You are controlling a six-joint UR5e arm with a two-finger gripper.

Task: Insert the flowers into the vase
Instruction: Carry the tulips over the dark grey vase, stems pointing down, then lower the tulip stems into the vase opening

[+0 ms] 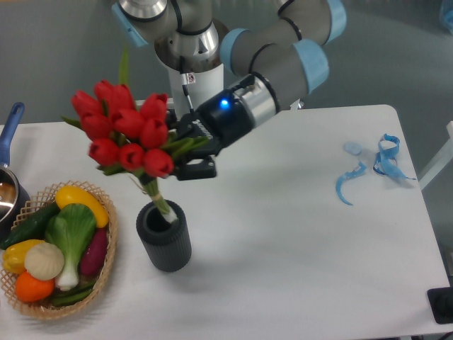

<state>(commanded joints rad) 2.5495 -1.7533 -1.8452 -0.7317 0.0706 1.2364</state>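
Observation:
The flowers (126,127), a bunch of red tulip heads with green leaves, hang tilted above the table's left half. Their pale stem ends (163,210) reach into the mouth of the vase (164,236), a short dark grey ribbed cylinder standing upright. My gripper (190,154) comes in from the right, shut on the green stems just below the heads. It sits above and slightly right of the vase. The fingertips are partly hidden by leaves.
A wicker basket (106,269) of vegetables sits left of the vase, nearly touching it. A blue pan handle (10,124) shows at the left edge. Blue ribbon scraps (375,164) lie at the right. The robot's white base (192,78) stands behind.

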